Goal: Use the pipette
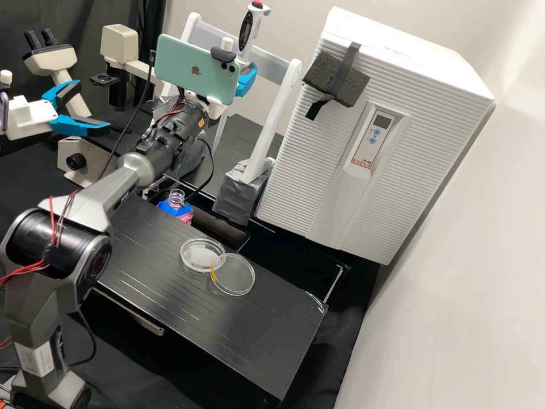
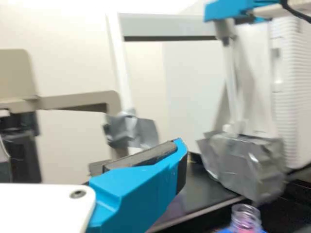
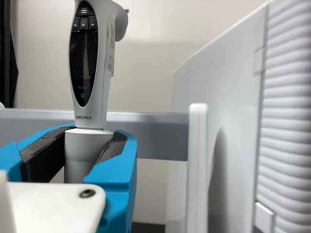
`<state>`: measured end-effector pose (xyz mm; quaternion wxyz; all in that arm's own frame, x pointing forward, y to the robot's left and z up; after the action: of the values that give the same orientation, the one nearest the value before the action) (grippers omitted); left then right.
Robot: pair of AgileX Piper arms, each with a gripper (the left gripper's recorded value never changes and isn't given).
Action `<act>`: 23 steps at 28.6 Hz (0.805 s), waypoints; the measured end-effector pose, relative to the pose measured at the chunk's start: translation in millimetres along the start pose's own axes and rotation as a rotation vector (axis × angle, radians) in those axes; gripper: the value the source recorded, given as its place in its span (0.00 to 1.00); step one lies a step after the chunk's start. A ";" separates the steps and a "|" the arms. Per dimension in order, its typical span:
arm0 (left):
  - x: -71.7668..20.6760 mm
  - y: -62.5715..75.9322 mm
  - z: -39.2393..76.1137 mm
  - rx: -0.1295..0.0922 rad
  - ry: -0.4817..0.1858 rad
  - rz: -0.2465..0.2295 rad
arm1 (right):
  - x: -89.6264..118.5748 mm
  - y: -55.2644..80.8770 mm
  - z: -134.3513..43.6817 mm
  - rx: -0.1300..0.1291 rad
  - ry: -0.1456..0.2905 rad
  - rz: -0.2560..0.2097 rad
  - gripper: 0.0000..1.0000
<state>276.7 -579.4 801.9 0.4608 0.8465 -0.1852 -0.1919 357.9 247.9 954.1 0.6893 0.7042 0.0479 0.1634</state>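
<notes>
A grey-and-white pipette (image 1: 250, 27) with a red button is held upright in front of the white stand's rail (image 1: 272, 59) at the back. My right gripper (image 1: 243, 75) is raised with it, and in the right wrist view the blue fingers (image 3: 114, 160) are shut on the pipette (image 3: 90, 73) at its lower body. My left gripper (image 1: 93, 108) hovers at the far left by the microscope, open and holding nothing; one finger (image 2: 146, 179) shows in its wrist view. A pink-liquid bottle (image 1: 177, 205) stands open at the black tray's back edge.
Two clear petri dishes (image 1: 201, 254) (image 1: 234, 274) lie on the black tray (image 1: 227, 329), a small yellow piece between them. A large white ribbed machine (image 1: 386, 125) fills the right. The stand's taped base (image 1: 241, 190) sits beside it. A microscope (image 1: 74, 153) stands at back left.
</notes>
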 end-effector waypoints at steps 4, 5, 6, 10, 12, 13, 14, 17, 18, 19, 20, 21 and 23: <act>4.3 14.0 -16.7 0.008 0.051 0.046 | 9.9 -1.0 -3.2 0.012 -0.019 -0.043 0.00; 5.3 17.0 -20.0 0.013 0.061 0.055 | 11.2 -2.2 -3.4 0.011 -0.023 -0.050 0.00; 6.4 20.5 -22.9 0.018 0.070 0.065 | 11.6 -3.8 -4.2 0.014 -0.023 -0.054 0.00; 11.1 34.1 -29.3 0.025 0.088 0.098 | 10.9 -10.0 -8.5 0.011 -0.022 -0.082 0.00; 13.2 37.4 -29.0 0.021 0.084 0.106 | 10.5 -12.6 -10.9 0.009 -0.017 -0.091 0.00; 13.6 39.0 -28.4 0.022 0.080 0.108 | 10.4 -13.6 -11.4 0.004 -0.017 -0.097 0.00; 13.5 41.1 -27.7 0.024 0.077 0.114 | 10.1 -15.2 -13.0 0.000 -0.013 -0.101 0.00; 13.0 43.5 -27.0 0.026 0.075 0.121 | 9.7 -17.6 -15.7 -0.006 -0.006 -0.108 0.00; 13.3 44.4 -26.5 0.028 0.072 0.121 | 9.6 -18.2 -16.3 -0.007 -0.004 -0.109 0.00; 13.5 44.2 -26.6 0.026 0.072 0.118 | 9.4 -19.0 -16.0 -0.010 -0.006 -0.111 0.00; 13.5 44.2 -26.5 0.027 0.070 0.117 | 9.2 -20.0 -15.8 -0.014 -0.007 -0.114 0.00; 13.4 44.4 -26.1 0.030 0.068 0.117 | 8.9 -21.2 -15.7 -0.010 -0.009 -0.117 0.00; 13.3 44.4 -25.9 0.033 0.066 0.112 | 8.1 -24.1 -13.3 -0.010 -0.017 -0.125 0.00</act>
<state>294.9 -590.1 850.6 0.4628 0.8481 -0.2202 -0.1345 365.5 264.1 931.6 0.7019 0.6978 0.0851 0.1143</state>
